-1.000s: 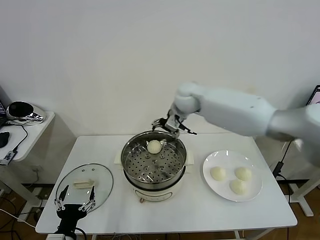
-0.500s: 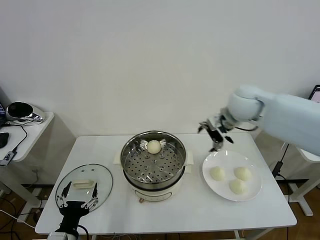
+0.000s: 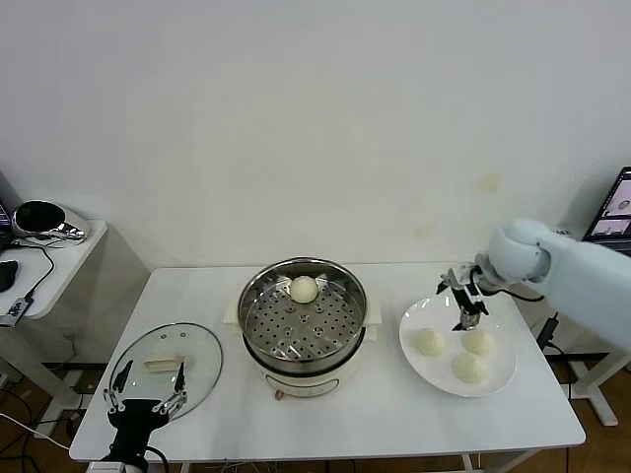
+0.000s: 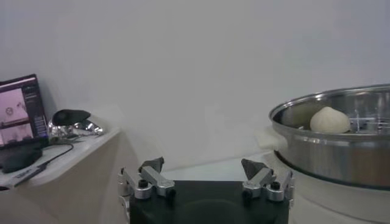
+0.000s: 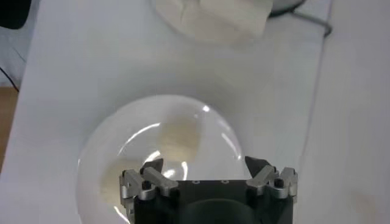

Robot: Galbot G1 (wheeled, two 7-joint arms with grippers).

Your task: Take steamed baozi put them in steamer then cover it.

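At the lower left of the head view the left gripper (image 3: 146,403) waits with jaws spread and empty, at the near edge of the cover (image 3: 166,370), which lies flat on the table (image 3: 335,419). In the centre stands the steamer (image 3: 304,325) with one baozi (image 3: 305,289) on the far side of its tray. At right, three baozi (image 3: 455,353) sit on a plate (image 3: 414,320); the right gripper (image 3: 465,301) hangs over them, jaws spread, holding nothing.

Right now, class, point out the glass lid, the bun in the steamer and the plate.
Glass lid (image 3: 166,365), head view, its handle.
Bun (image 3: 305,289), head view, its domed top.
Plate (image 3: 415,360), head view, bare near rim.
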